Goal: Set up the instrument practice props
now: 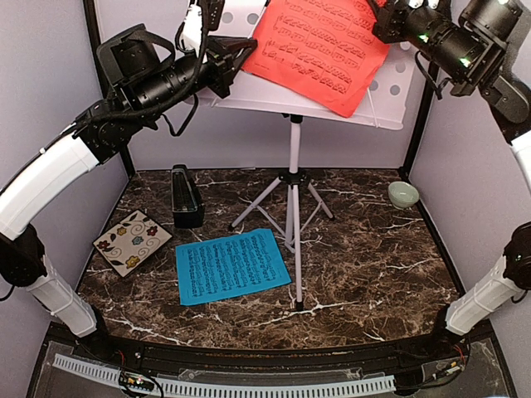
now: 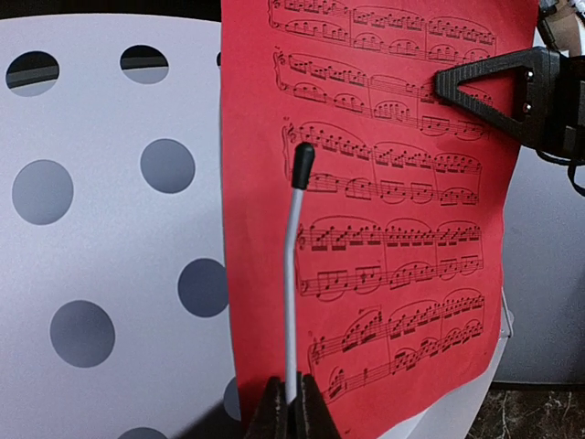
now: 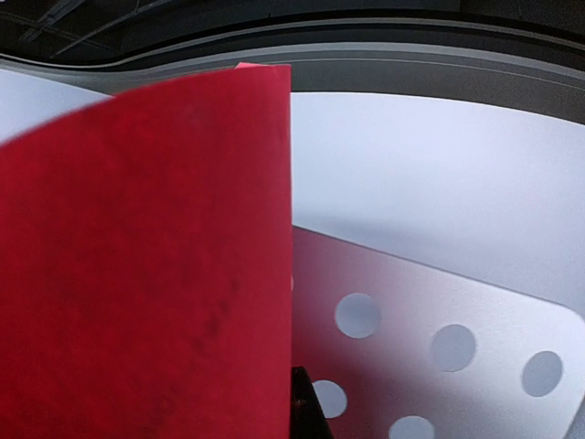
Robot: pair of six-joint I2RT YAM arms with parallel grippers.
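Red sheet (image 1: pixel 319 50) is laid askew on music stand (image 1: pixel 249 93), top corner clamped by right pincer (image 1: pixel 383 29); left pincer (image 2: pixel 291 412) is clenched on wire holder (image 2: pixel 292 265), pointed lengthwise up the sheet's left edge.

**Two white-and-black robot arms**

The left arm (image 1: pixel 46 178) and the right arm (image 1: pixel 485 294) are made of fat white tubes with black joints between them. Behind each gripper the wrist is black and chunky, and thin black cables (image 1: pixel 178 124) loop beside it. Small green lights (image 1: pixel 424 37) glow just behind the right gripper (image 1: pixel 384 22). Its black finger (image 2: pixel 541 87) is a hollow triangle with two silver screws (image 2: pixel 528 69). The left gripper (image 2: pixel 292 407) is dark too.
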